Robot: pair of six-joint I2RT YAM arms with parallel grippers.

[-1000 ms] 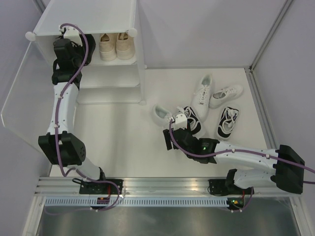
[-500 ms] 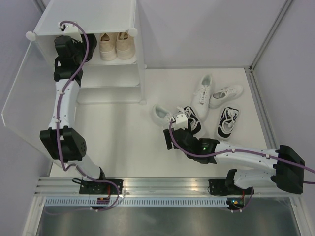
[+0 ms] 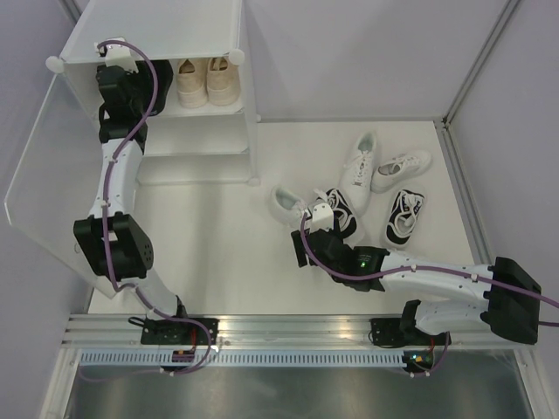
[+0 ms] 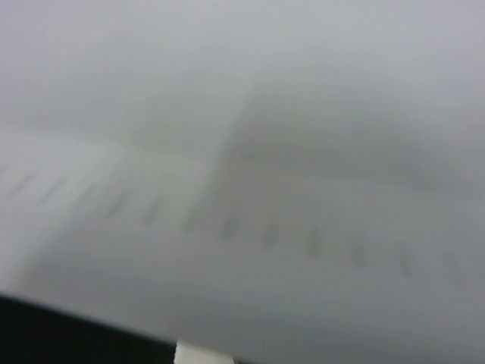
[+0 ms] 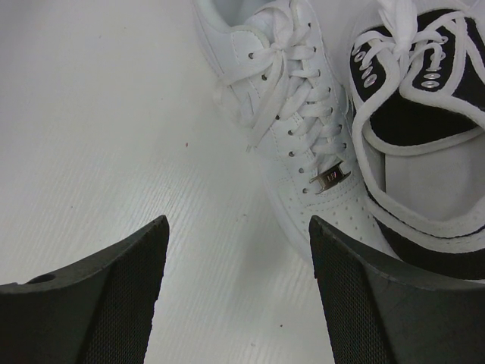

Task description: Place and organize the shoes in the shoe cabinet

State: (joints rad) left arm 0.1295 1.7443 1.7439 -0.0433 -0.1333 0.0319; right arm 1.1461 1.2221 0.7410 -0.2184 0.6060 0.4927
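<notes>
At the far left, the frosted door point(image 3: 44, 166) of the shoe cabinet point(image 3: 157, 26) hangs wide open. The left arm point(image 3: 113, 175) reaches up from its base into the left side of the cabinet's top shelf. The left gripper is hidden in there, and its own camera shows only a grey blur, so I cannot tell whether its fingers are apart or together. Just beside the arm, on the right of the same shelf, a beige pair point(image 3: 207, 81) sits side by side. A black shoe is also on that shelf, beside the left gripper; the other shoes lie loose on the table point(image 3: 218, 253), well apart from the cabinet. First comes a white shoe point(image 3: 284, 201), with a black-and-white shoe point(image 3: 342, 212) pressed against it. The right gripper point(image 5: 239, 224) hangs low over bare table with its fingers spread wide and holding nothing, the white shoe's toe just beside its right finger. Further right lie two more white shoes point(image 3: 358, 170) point(image 3: 400, 170) and a second black-and-white shoe point(image 3: 404, 216).
</notes>
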